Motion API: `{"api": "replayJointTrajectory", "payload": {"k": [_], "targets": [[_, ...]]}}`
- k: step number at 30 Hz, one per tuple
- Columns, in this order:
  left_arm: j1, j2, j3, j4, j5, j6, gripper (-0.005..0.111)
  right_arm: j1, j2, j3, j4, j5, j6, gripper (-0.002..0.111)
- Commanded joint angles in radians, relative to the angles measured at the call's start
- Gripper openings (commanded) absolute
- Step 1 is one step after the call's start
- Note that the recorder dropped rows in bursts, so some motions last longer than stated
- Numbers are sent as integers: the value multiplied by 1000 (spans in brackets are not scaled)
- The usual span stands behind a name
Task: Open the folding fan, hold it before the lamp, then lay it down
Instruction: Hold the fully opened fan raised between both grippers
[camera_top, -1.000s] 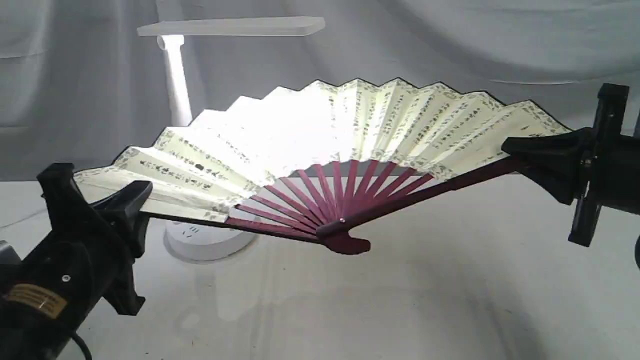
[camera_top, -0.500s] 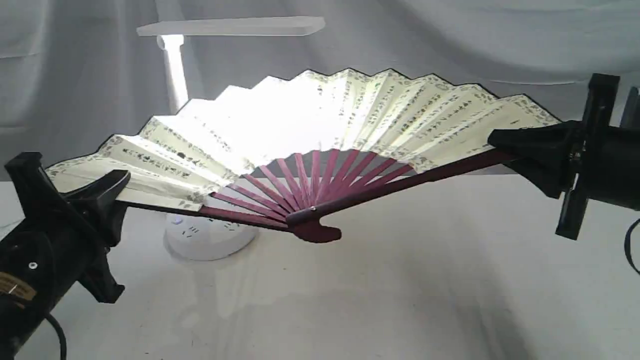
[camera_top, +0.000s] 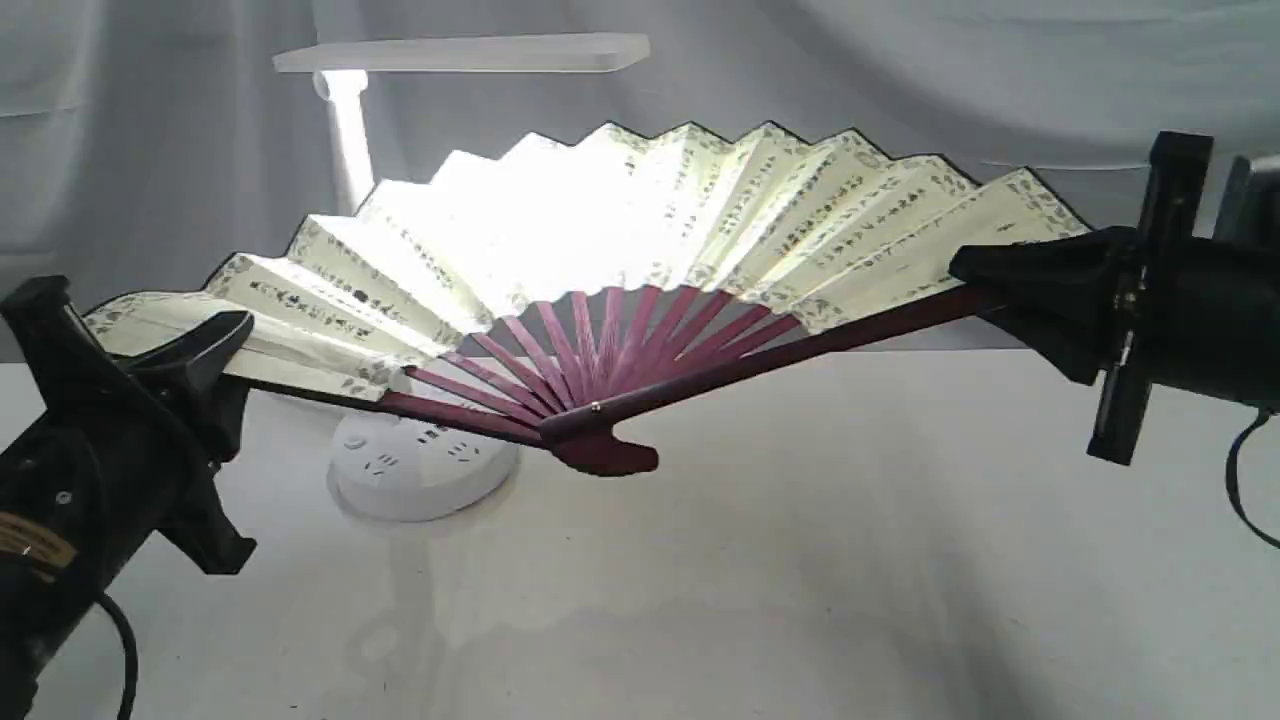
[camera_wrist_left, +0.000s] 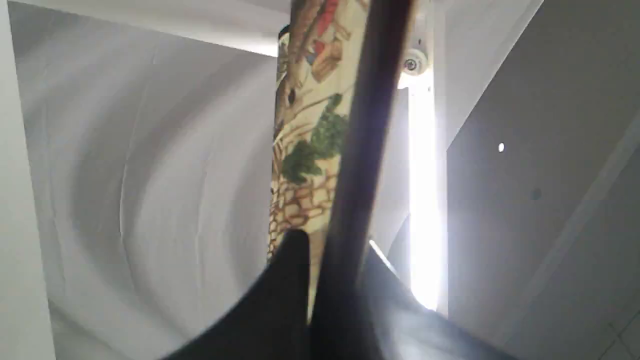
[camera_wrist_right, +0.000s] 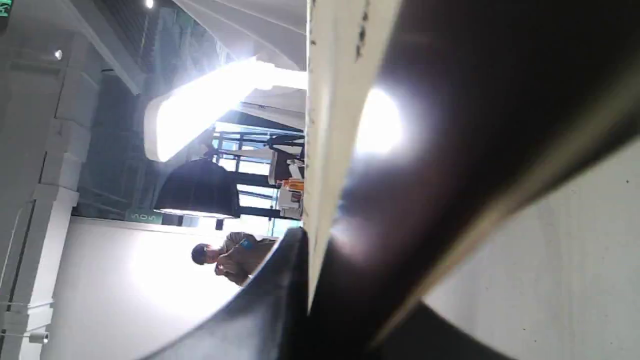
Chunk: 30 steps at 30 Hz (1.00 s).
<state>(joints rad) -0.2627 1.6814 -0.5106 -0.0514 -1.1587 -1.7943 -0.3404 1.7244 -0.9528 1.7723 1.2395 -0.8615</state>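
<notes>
The folding fan (camera_top: 780, 235) is spread wide and held in the air above the table, its cream calligraphy leaf lit from behind. Maroon ribs meet at the pivot (camera_top: 597, 442). My left gripper (camera_top: 215, 350) is shut on the fan's left guard, and my right gripper (camera_top: 985, 275) is shut on the right guard. Behind the fan stands the white lamp (camera_top: 345, 130), head (camera_top: 460, 52) over it, round base (camera_top: 420, 470) under the left half. In the left wrist view the fan's guard (camera_wrist_left: 360, 165) runs between the fingers; the right wrist view shows the leaf edge (camera_wrist_right: 325, 125) clamped.
A white cloth covers the table (camera_top: 800, 560), and grey drapes (camera_top: 900, 80) hang behind. The lamp's base has sockets facing up. The fan's pivot hangs well above the cloth, right of the base.
Both grippers have carried the open fan to the left and slightly up. The pivot has shifted left toward the lamp base, and more of the base shows.
</notes>
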Motion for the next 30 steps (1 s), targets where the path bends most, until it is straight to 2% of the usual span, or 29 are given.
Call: {"api": "replayJointTrajectory", "payload": {"k": [1,10,21,30], "targets": [[28,-18,-31,-65,-62,-83,0,5,-9,-27,-28,-18,-47,0],[113,-18,-53,16,-45,-121,0,3,-9,-38,-28,-20,-25,0],[113,-18,-121,15,-38,-119,0,3,-9,-38,-28,-34,-25,0],[113,-18,-123,19,-14,-121,0,3,-9,-38,-28,-47,-24,0]]}}
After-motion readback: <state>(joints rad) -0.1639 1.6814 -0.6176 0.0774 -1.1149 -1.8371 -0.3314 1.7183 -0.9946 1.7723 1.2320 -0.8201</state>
